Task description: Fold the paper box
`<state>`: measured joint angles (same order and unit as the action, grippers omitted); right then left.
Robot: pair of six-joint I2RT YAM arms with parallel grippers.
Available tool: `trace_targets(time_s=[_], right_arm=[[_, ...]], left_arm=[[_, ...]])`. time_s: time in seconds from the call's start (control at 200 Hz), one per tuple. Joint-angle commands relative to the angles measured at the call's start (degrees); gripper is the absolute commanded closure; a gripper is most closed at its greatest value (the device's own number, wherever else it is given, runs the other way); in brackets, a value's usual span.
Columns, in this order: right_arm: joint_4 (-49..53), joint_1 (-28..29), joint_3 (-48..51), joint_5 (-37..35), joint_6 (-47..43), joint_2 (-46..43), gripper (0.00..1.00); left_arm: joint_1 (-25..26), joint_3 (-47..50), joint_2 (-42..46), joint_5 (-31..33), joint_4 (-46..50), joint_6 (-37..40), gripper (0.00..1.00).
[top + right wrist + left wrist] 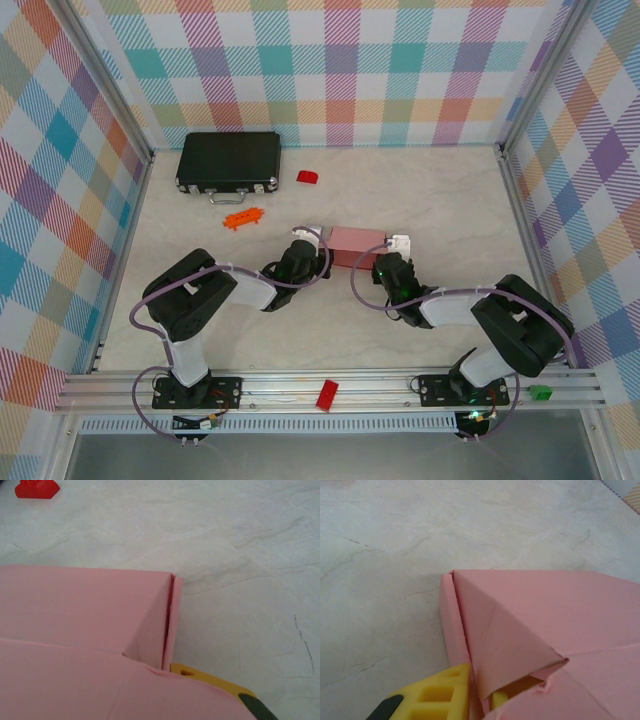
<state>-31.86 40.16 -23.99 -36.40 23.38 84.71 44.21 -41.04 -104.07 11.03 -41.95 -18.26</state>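
At the middle of the pale marbled surface [450, 200] sits the paper box [357, 243], pink and folded up into a small rectangular shape, with an arm at each end of it. The left hand [311, 243] is right up against the box's left end, and the right hand [397, 250] is against its right end, so the box lies between the two.

From the left wrist we're very close in. The box's [545, 615] end shows a triangular flap folded across it and a narrow side wall standing just beside that flap. One yellow finger [442, 695] is outside that wall, and a sliver of the other shows in the gap under the flap. The two sit close together with thin card between them, but I cannot tell whether they are actually pinching it.

Over on the right wrist, the box [85, 610] takes up the left half of the view, its end wall standing upright with a slim seam along the corner. One yellow finger [215, 682] pokes out from beneath the card just beside that end. Its partner is hidden under the pink, and though that hand is only slightly open, I cannot tell whether it has a grip.

Further back, a black case [228, 163] lies near the rear wall, well apart from the box. A small red block [307, 177] is beside the case, and an orange piece [244, 217] sits between the case and the left arm.
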Motion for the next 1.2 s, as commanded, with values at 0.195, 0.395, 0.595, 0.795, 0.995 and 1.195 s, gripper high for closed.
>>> trace_targets(time_s=[0.195,0.395,0.595,0.795,0.995,1.195], right_arm=[[2.88,0.09,0.79,-0.17,0.62,-2.33,0.75],[3.29,0.08,0.96,0.47,0.62,-2.41,0.73],[3.62,0.13,0.96,1.12,0.53,-2.44,0.71],[3.88,0.08,0.92,1.14,0.74,-2.29,0.71],[4.07,0.09,0.7,1.01,0.68,-2.09,0.71],[4.08,0.08,0.65,0.88,0.73,-1.83,0.71]], left_arm=[[0.47,1.35,2.71,0.59,0.26,0.01,0.8],[0.53,2.26,3.53,0.8,0.15,0.07,0.78],[0.48,3.33,4.21,0.51,-0.23,0.05,0.74],[0.52,4.2,5.0,-0.3,-0.95,0.2,0.66],[0.45,4.98,6.03,-1.25,-0.85,0.76,0.59],[0.49,6.21,7.03,-2.16,-0.74,1.49,0.51]])
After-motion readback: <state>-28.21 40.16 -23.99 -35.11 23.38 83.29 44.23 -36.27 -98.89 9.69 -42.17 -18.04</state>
